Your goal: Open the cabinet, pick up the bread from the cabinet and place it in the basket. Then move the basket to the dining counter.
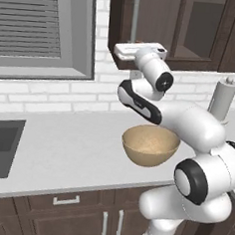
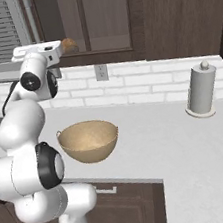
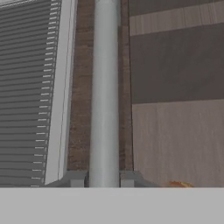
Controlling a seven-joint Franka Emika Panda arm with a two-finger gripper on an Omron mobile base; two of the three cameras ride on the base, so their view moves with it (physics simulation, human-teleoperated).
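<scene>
The cabinet [image 1: 196,31] [image 2: 104,18] hangs above the worktop, its glass door closed. My gripper [image 3: 103,179] is raised to the door's long silver handle [image 3: 105,87] [image 1: 134,21] [image 2: 31,19], near its lower end. The fingertips [image 3: 76,178] press against both sides of the bar. The bread [image 2: 69,45] [image 3: 179,184] lies on the shelf behind the glass, to the right of the handle. The tan basket [image 1: 150,144] [image 2: 89,139] stands empty on the worktop below my arm. The dining counter is out of view.
A paper towel roll [image 1: 223,100] [image 2: 201,90] stands at the right by the brick wall. A dark sink [image 1: 0,145] is set in the worktop at the left, under a shuttered window [image 1: 41,28] [image 3: 30,87]. A wall socket [image 2: 100,72] sits under the cabinet.
</scene>
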